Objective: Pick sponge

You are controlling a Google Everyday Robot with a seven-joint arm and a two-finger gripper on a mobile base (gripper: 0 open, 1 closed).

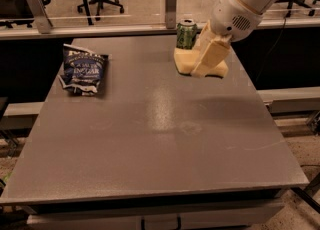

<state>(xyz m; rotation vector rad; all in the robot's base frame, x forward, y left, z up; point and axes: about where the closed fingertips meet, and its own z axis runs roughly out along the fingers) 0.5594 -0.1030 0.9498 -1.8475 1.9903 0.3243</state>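
A grey flat table (150,139) is shown, a crinkled dark blue snack bag (82,69) at upper left. At upper right, the pale yellow wavy-edged foam sponge (183,60) is pinched by the white-armed gripper (202,66), just before a green metal soda can (186,34).

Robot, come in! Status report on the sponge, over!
End effector shut on sponge, far right. Sponge held off the table. Can just behind, bag at left; nothing in the way.
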